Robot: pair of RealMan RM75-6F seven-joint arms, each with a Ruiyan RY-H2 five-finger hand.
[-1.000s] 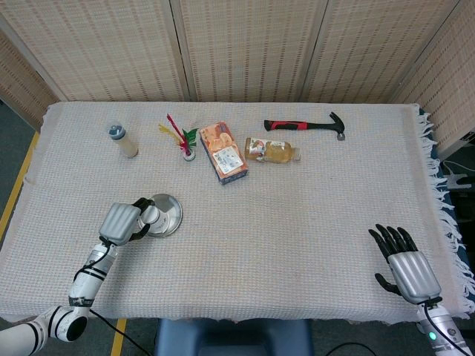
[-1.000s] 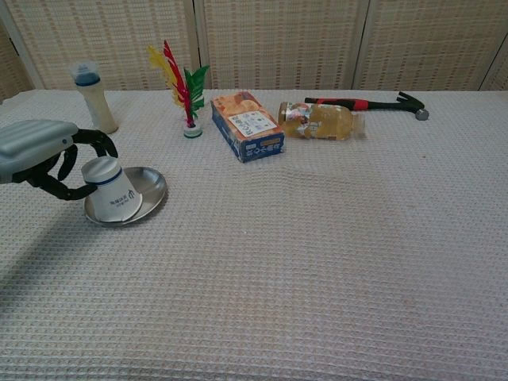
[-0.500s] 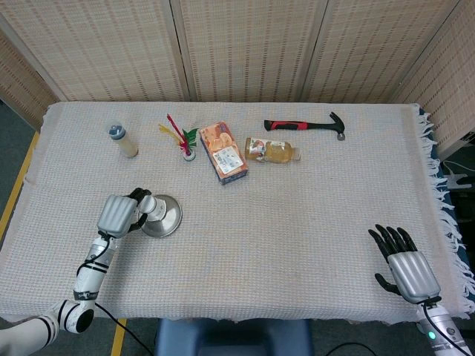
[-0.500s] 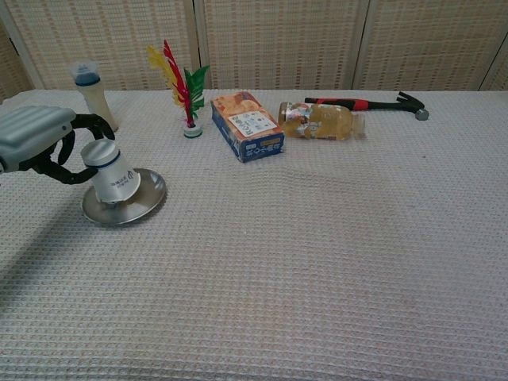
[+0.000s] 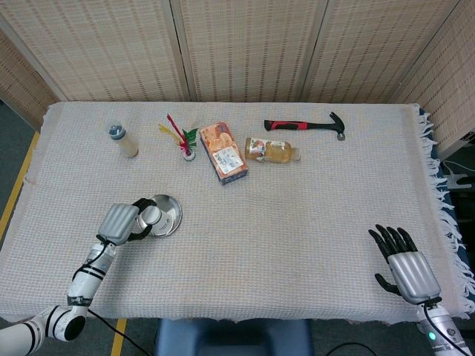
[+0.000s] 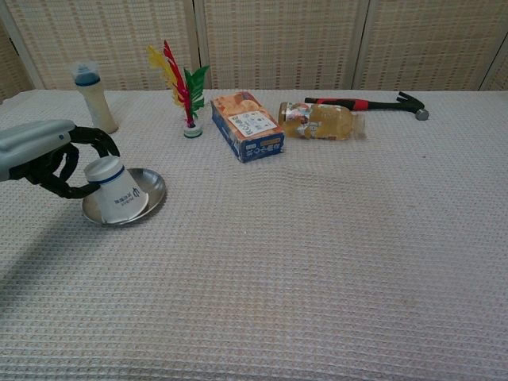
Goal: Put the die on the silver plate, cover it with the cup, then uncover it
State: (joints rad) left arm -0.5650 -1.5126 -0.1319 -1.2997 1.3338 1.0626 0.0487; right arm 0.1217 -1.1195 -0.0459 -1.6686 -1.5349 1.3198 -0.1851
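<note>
The cup [image 6: 116,198] was white with a dark blue band near its base and small dark print, and the plate [image 6: 151,189] under it was shiny silver. The left hand [image 6: 48,157] had a pale grey back and black fingers [image 6: 94,140]; the right hand [image 5: 404,263] looked the same. The tablecloth [image 6: 317,254] was off-white in a waffle weave. The hammer [image 5: 304,125] was black with a red grip, the box [image 6: 247,125] orange and blue, the shuttlecock [image 6: 181,84] red, yellow and green, and the small bottle [image 6: 94,97] cream with a blue cap.
</note>
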